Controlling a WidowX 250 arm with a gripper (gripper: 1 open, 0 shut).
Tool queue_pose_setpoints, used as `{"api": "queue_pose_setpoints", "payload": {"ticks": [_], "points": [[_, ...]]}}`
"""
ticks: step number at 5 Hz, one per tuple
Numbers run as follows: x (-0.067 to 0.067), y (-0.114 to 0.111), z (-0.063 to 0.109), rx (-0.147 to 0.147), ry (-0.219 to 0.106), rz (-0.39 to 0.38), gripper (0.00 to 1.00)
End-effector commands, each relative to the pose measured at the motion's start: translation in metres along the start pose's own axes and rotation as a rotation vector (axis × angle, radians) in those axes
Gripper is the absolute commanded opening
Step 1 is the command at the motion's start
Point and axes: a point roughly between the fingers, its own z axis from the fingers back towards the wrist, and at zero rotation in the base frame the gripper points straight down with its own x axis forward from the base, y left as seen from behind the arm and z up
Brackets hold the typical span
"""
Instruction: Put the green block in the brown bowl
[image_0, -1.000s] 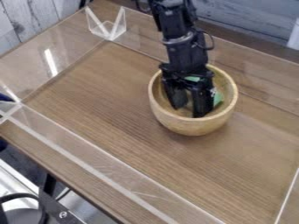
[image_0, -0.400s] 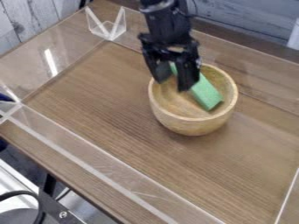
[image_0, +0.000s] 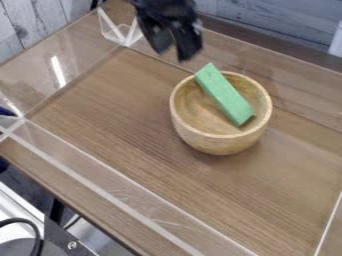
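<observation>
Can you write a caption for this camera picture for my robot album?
The green block leans inside the brown bowl while the robot's open hand hangs above the table.

Bowl (image_0: 221, 120) on the counter (image_0: 107, 130) toward the right, block (image_0: 223, 93) lying tilted inside it with one end propped on the rear-left rim, end effector (image_0: 175, 38) above and behind-left of the bowl, apart from both

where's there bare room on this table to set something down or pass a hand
The widest bare wood lies left of and in front of the bowl, out to the clear wall along the near-left edge. A narrower strip runs right of the bowl. The bowl itself is taken: the green block leans inside it. The far side is crowded, with the open gripper above it.
</observation>
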Motion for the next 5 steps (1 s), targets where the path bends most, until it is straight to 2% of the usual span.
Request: {"api": "queue_pose_setpoints", "payload": {"ticks": [1,2,4,5], "points": [[-0.003,0.025,0.029,0.078,-0.059,0.051,1.00],[-0.007,0.025,0.014,0.084,-0.044,0.059,0.00],[0.019,0.025,0.000,0.097,0.015,0.040,0.00],[0.023,0.026,-0.011,0.082,0.039,0.042,0.00]]}}
